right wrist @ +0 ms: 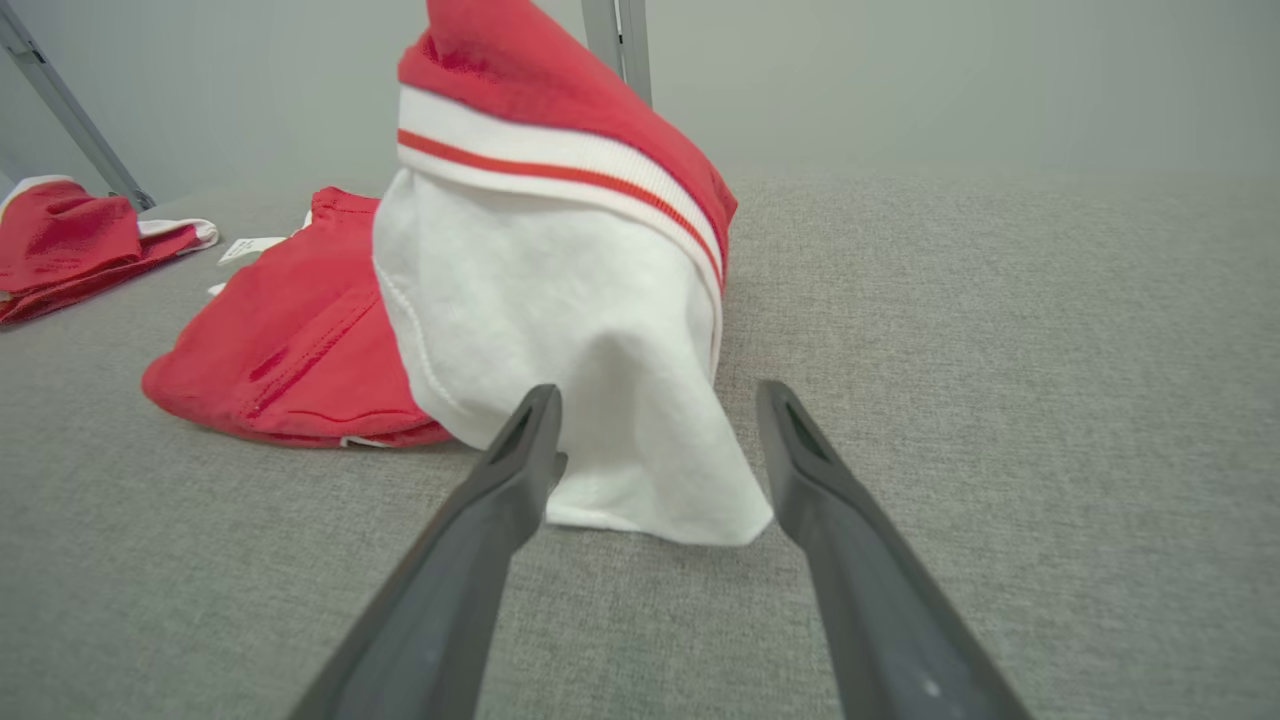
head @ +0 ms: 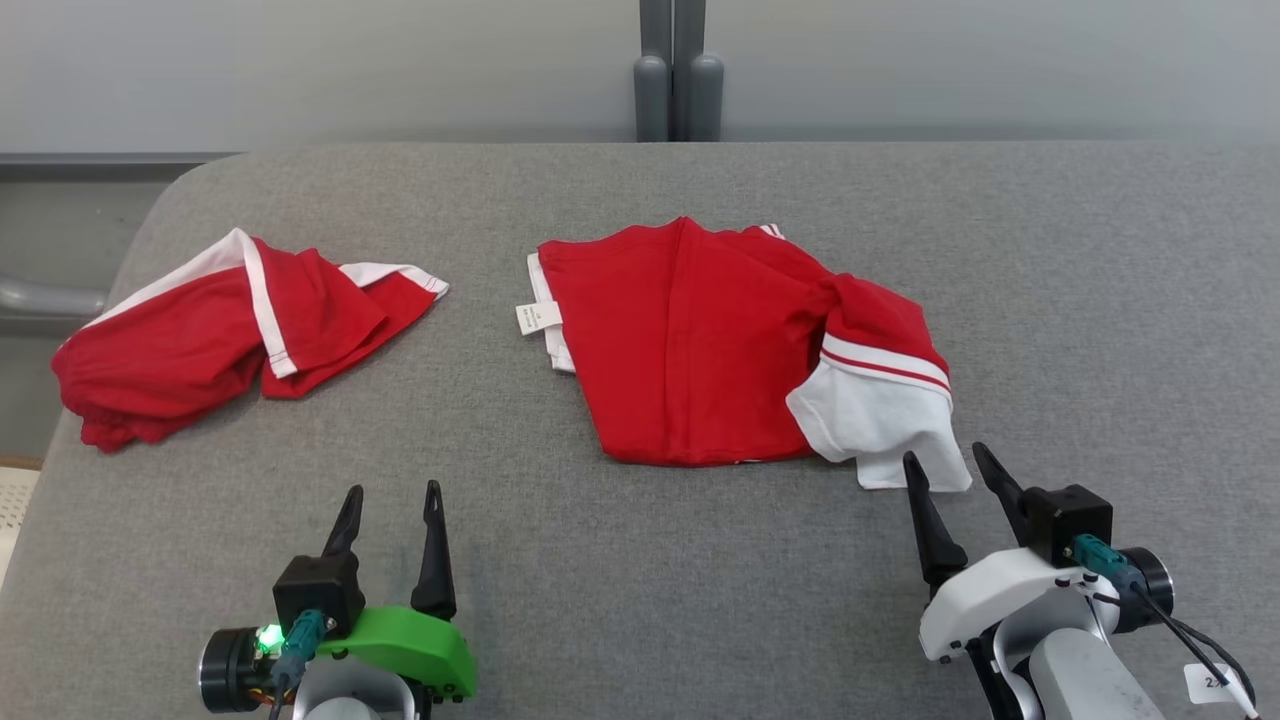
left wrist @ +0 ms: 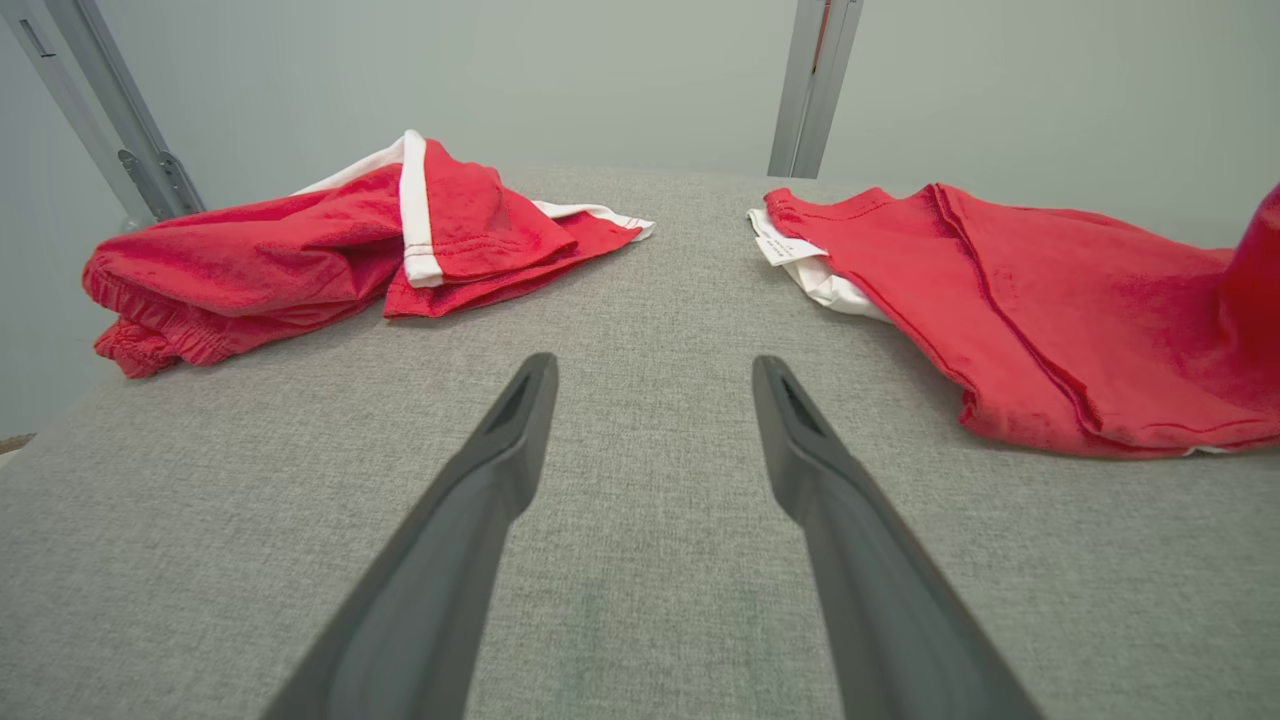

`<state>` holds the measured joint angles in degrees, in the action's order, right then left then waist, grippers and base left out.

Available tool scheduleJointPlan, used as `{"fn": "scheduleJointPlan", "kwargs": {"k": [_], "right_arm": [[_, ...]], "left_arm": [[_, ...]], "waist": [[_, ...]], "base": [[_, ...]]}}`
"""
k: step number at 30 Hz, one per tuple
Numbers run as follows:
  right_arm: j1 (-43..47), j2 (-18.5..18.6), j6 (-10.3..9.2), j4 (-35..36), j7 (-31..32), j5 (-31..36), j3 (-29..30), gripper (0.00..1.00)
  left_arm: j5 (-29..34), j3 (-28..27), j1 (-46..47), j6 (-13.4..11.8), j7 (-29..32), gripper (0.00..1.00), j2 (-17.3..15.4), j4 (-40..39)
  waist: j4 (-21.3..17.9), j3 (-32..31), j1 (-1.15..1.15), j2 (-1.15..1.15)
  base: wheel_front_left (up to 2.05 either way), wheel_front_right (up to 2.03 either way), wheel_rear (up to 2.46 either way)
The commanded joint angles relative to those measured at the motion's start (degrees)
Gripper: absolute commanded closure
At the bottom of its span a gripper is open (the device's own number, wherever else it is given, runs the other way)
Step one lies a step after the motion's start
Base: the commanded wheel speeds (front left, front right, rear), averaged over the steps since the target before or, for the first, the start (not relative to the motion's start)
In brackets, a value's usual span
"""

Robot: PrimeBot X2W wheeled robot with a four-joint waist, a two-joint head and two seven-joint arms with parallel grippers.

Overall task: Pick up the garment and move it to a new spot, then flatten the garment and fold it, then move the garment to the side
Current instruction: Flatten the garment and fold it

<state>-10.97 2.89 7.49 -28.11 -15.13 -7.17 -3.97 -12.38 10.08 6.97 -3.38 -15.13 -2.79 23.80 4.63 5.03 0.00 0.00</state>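
On the grey worktop [head: 640,600], a crumpled red garment [head: 190,350] with white trim lies at about 10 o'clock, near the left edge. The left jaws are at 7 o'clock, low over bare cloth. Their two dark fingers [head: 434,550] are spread apart, point toward 12 o'clock and hold nothing. In the left wrist view they aim at the open strip between the two garments.

The red-and-white garment [head: 700,350] lies at the middle of the worktop, well apart from the crumpled one. Most of it is roughly flat, and a small white label [head: 538,318] sticks out at its 9 o'clock edge. Its right side is bunched up, and a striped band there leads down into a white sleeve [head: 870,420] that trails toward 5 o'clock.

The right jaws are at 4 o'clock, also wide apart and gripping nothing. Their fingers [head: 925,520] point up at the sleeve's near hem. In the right wrist view the hem lies between the fingertips, and the left finger overlaps its edge. Whether it touches the cloth cannot be told.
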Motion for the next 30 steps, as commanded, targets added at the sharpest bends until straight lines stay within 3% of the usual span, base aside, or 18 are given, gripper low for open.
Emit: {"fn": "scheduleJointPlan", "kwargs": {"k": [1,8,11,12,21,30], "right_arm": [[-0.69,0.05,0.0,-0.34,-0.02,0.28,0.43,0.0],[-1.12,0.09,0.0,-0.68,-0.03,0.93,1.36,0.0],[-1.49,0.07,0.0,-0.88,-0.03,1.03,1.68,0.81],[-1.51,0.09,0.0,-0.92,-0.03,1.04,1.9,1.0],[-2.97,0.71,0.0,1.3,-0.03,3.39,5.31,1.0],[-4.67,8.33,0.0,5.24,-0.03,3.61,7.8,1.0]], "left_arm": [[0.12,-0.06,1.09,-0.11,-0.03,0.0,-0.21,-0.2],[-0.56,0.39,1.79,-0.5,-0.03,0.0,-0.21,-0.57],[-0.76,0.53,2.13,-0.74,-0.03,0.0,-0.21,-0.68],[-0.83,0.57,2.13,-0.84,-0.03,0.0,-0.21,-0.71],[-0.79,0.73,2.67,-0.74,-0.03,0.0,-0.21,-0.67],[-1.38,1.4,2.29,-1.0,-0.03,0.0,-0.21,-0.51]], "waist": [[1.03,1.17,0.0,0.0],[1.19,2.74,0.0,0.0],[0.8,3.22,0.0,0.0],[0.67,3.32,0.0,0.0],[-1.15,4.07,0.0,0.0],[-3.53,3.71,0.0,0.0]], "base": [[0.0,0.0,0.0],[0.0,0.0,0.0],[0.0,0.0,0.0],[0.0,0.0,0.0],[0.0,0.0,0.0],[0.0,0.0,0.0]]}}
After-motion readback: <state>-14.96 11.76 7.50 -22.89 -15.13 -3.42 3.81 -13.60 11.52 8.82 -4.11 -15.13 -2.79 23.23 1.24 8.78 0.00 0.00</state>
